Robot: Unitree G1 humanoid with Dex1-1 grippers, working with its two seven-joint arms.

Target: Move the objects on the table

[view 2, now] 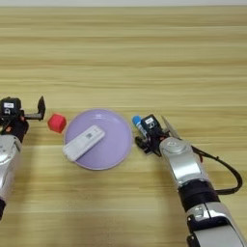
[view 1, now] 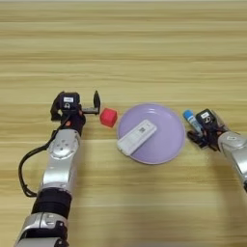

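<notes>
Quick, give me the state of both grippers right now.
Left gripper: open, holding nothing, just left of the red cube.
Right gripper: at the white tube with the blue cap; cannot tell whether it grips it.

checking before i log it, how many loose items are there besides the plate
3: a red cube on the table beside the left gripper, a white flat bar lying on the purple plate, and a blue-capped tube at the right gripper.
</notes>
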